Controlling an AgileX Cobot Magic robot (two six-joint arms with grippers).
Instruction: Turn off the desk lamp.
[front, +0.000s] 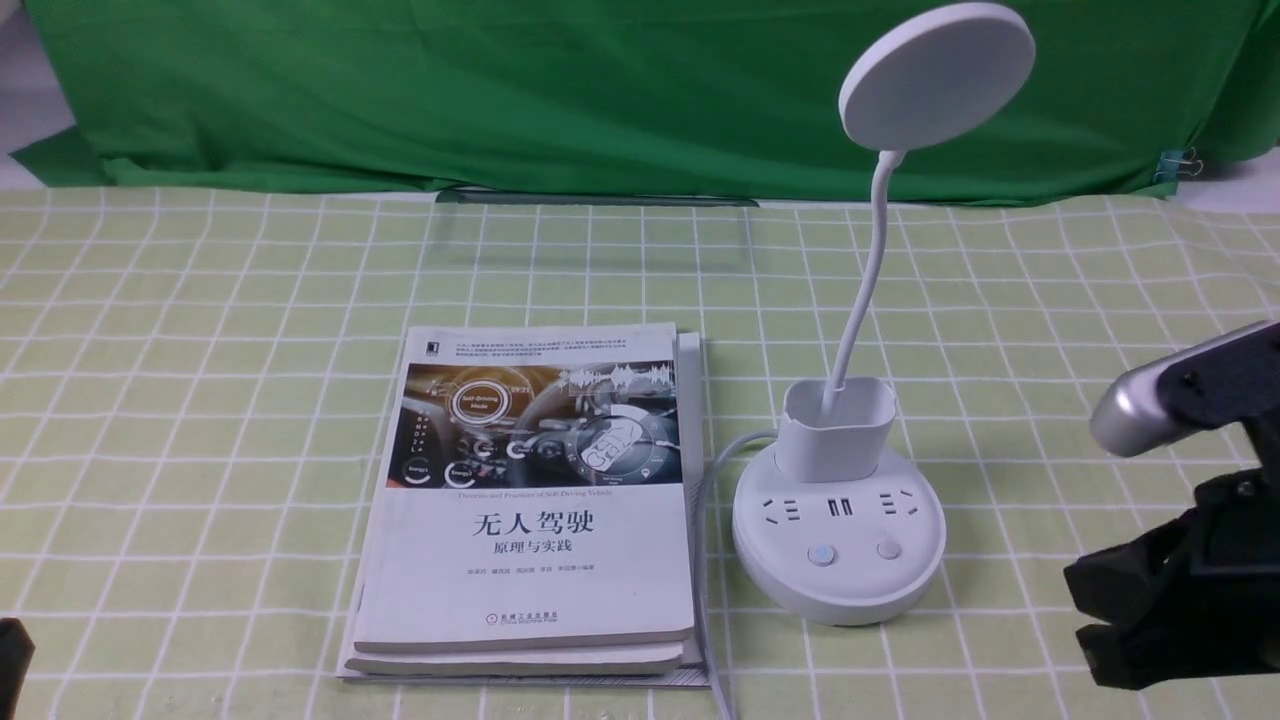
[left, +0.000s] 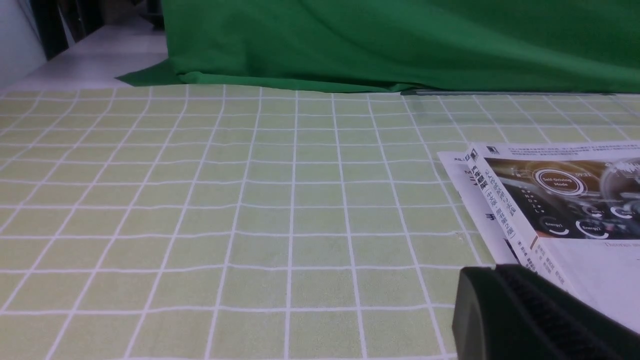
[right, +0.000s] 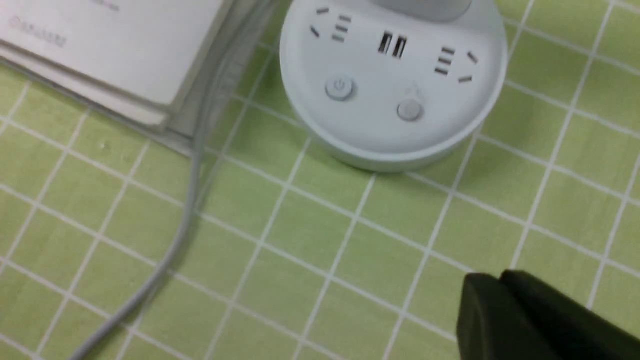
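On the desk (front: 200, 400), right of the book (front: 540, 560), the lamp (front: 835, 430) looks like light, rigid plastic with a bendy neck (front: 865, 290), so rather than grasp it, press its base (front: 840, 600) button (front: 821, 554); the right tool (front: 1090, 612) is near, closed and empty; the left tool (left: 505, 305) is closed and empty too.

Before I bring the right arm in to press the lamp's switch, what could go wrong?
Wrong button: the power-marked button and the other button sit close together on the desk lamp base, and the right arm has shut jaws that look blunt enough to hit either.
Overshoot: the sockets lie just behind them, so the tip might land there.
A slanted push could slide the base against the cable beside the books.
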